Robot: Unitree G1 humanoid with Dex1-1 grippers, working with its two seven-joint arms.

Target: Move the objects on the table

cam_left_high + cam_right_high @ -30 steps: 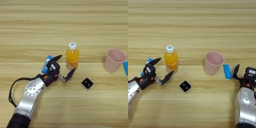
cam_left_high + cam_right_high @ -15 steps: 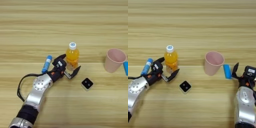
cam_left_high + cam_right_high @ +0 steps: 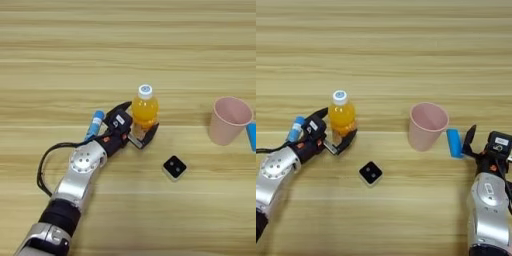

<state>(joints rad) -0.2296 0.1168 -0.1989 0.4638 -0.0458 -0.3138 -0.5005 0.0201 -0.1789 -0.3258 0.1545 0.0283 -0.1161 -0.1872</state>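
Two black fingers of the left gripper (image 3: 140, 125) stand spread on either side of the orange bottle (image 3: 145, 111), which is upright on the table (image 3: 60, 60) (we cannot tell if they touch it). The blue tube (image 3: 94, 125) lies just left of that gripper. We see the right gripper (image 3: 472, 142) idle beside the blue bar (image 3: 454, 143), near the pink cup (image 3: 427, 125); its fingers are wide open.

text: none legible | white tags on left end effector (image 3: 136, 125) and right end effector (image 3: 470, 142): unreadable
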